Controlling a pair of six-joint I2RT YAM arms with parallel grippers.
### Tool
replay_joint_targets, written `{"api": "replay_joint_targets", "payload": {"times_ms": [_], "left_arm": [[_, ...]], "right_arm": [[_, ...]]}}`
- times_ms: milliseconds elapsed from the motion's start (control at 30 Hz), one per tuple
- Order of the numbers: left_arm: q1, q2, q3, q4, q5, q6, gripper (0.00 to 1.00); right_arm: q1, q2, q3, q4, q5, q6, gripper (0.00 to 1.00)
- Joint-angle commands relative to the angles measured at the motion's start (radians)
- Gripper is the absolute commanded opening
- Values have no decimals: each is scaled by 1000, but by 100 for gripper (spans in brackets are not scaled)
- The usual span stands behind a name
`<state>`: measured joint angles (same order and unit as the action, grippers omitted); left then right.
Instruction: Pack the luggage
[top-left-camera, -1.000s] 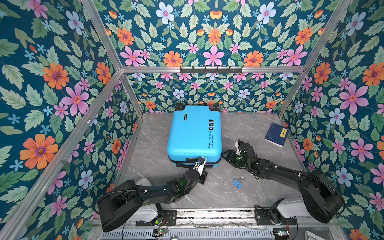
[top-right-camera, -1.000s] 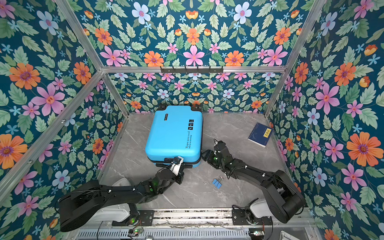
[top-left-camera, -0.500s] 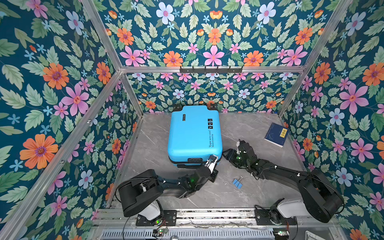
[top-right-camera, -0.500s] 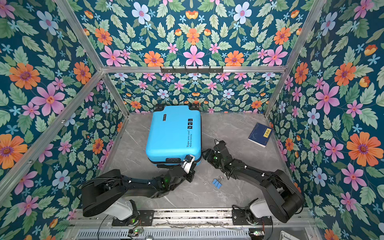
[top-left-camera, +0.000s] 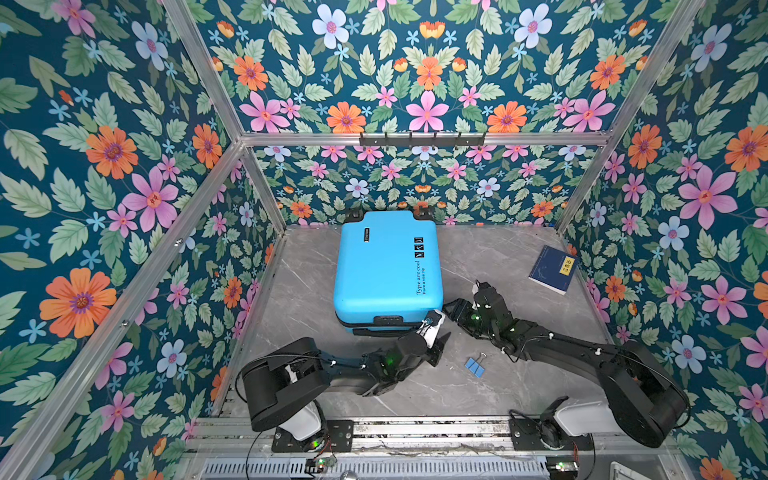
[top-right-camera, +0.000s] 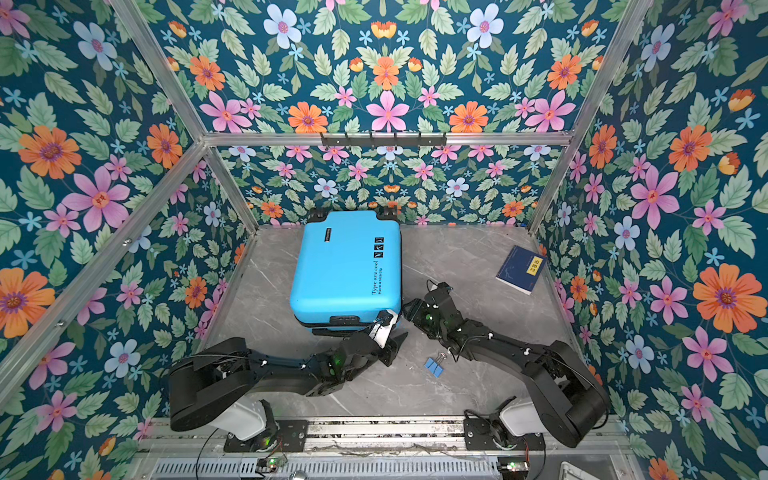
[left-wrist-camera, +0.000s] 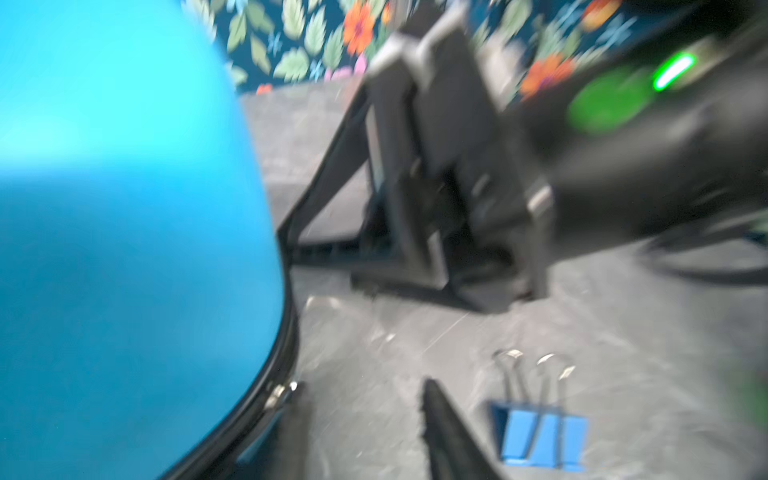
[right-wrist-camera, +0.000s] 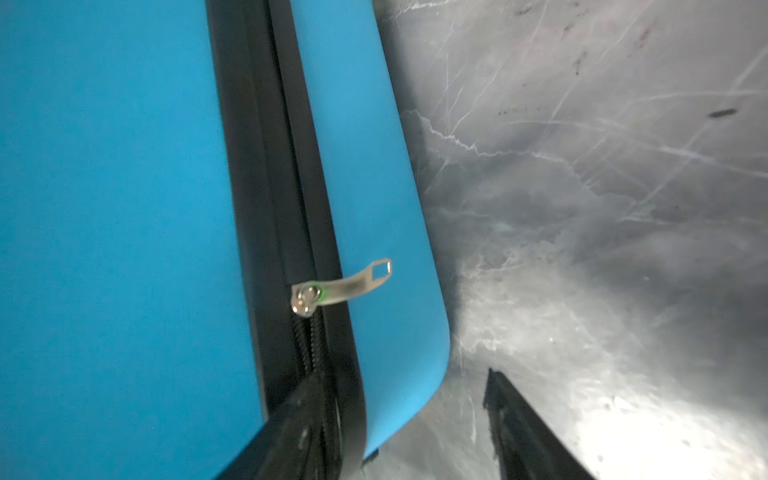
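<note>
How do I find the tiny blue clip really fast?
Find the big sky-blue suitcase lying flat on the grey marble table. Just off its near right corner, toward the camera, the binder clip lies alone on the tabletop. It is tiny with shiny wire handles, unlike the flat navy book by the right wall.

On your bright sky-blue hard-shell suitcase (top-left-camera: 386, 266), you can read "Type are cool" and beneath it "Have a nice trip" in black. The yellow label (top-left-camera: 567, 264) on the dark-blue book (top-left-camera: 546, 274) is too small to read.
</note>
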<state>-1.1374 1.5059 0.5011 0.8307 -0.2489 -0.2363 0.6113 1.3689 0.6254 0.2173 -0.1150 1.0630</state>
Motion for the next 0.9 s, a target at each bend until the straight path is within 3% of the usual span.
{"api": "replay_joint_targets", "payload": {"times_ms": [0, 133, 367, 600, 700, 867], "left_arm": [[2, -69, -31, 4, -23, -21, 61], [-1, -220, -82, -130, -46, -51, 62], [-2, -469, -73, -457, -165, -116, 62], [21, -581, -15, -769, -437, -243, 75], [94, -624, -2, -845, -431, -299, 83], [318, -691, 8, -905, -244, -339, 84]], "right_arm": [[-12, -27, 15, -36, -30, -57, 72], [-56, -72, -3, -85, -34, -87, 78], [-79, -163, -31, -173, -12, -172, 79], [-79, -237, -57, -202, -69, -361, 74], [-48, -263, -62, -202, -98, -449, 73], [75, -246, -49, -184, -64, -538, 73]]}}
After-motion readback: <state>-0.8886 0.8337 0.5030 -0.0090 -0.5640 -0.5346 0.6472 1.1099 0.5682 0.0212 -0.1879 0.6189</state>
